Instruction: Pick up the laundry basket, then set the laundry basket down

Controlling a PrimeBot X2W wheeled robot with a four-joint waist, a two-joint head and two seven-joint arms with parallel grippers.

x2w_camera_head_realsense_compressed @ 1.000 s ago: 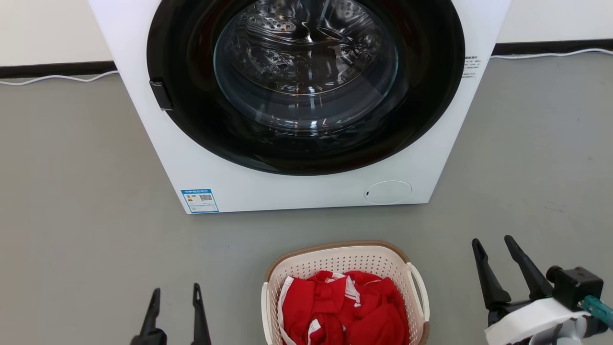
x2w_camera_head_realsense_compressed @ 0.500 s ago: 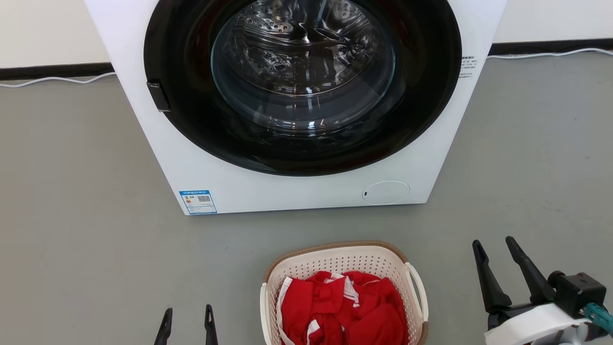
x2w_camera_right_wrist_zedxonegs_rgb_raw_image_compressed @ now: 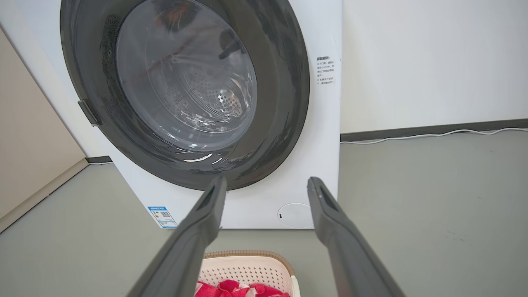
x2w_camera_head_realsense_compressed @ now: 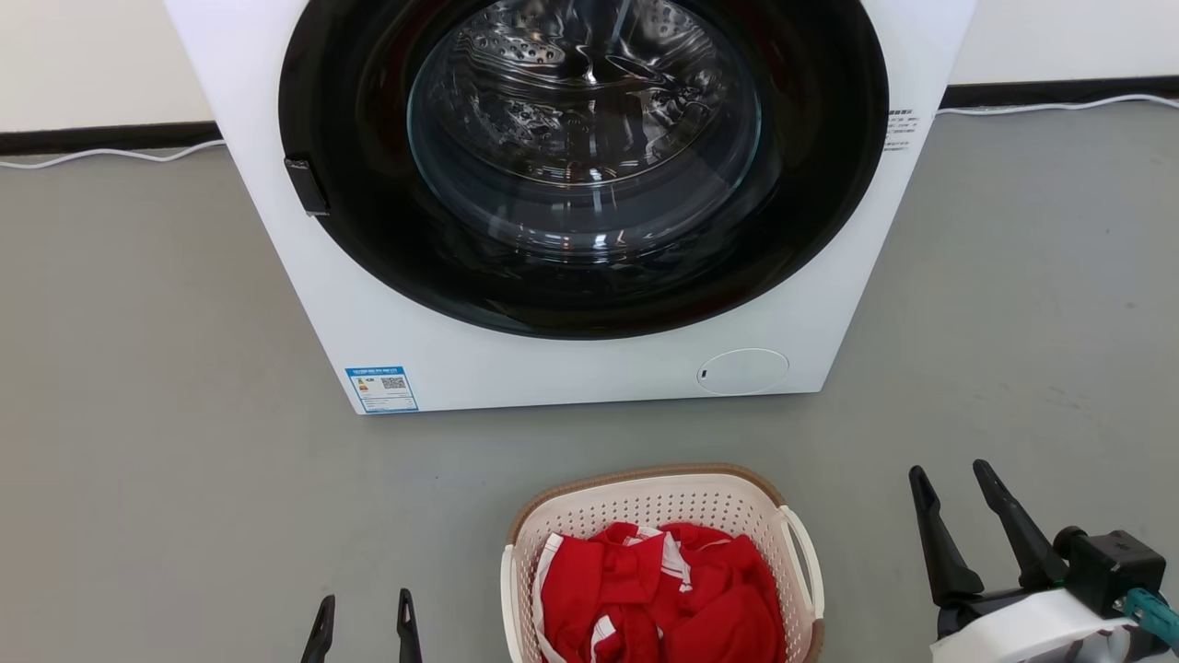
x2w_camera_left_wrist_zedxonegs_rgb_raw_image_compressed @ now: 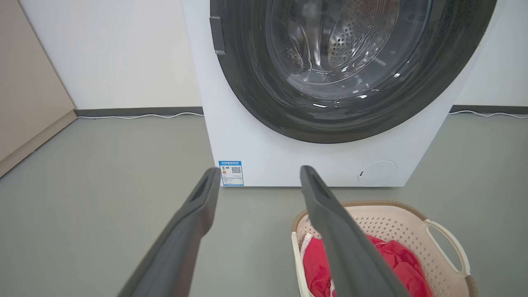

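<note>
- Two sets of fingers are held apart, empty: left gripper (x2w_camera_head_realsense_compressed: 364, 608), right gripper (x2w_camera_head_realsense_compressed: 949, 474).
- At lower centre the laundry basket (x2w_camera_head_realsense_compressed: 645, 505) is set on the floor (x2w_camera_head_realsense_compressed: 184, 479), between them, untouched.
- Judged light and stiff; the white side handles (x2w_camera_head_realsense_compressed: 804, 552) are favoured for the grasp.

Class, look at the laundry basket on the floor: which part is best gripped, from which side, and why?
Grip the laundry basket by its side loops: right loop handle from the robot's right, left loop handle from its left. Each loop stands off the wall, leaving a gap for jaws; red clothes fill the middle.
</note>
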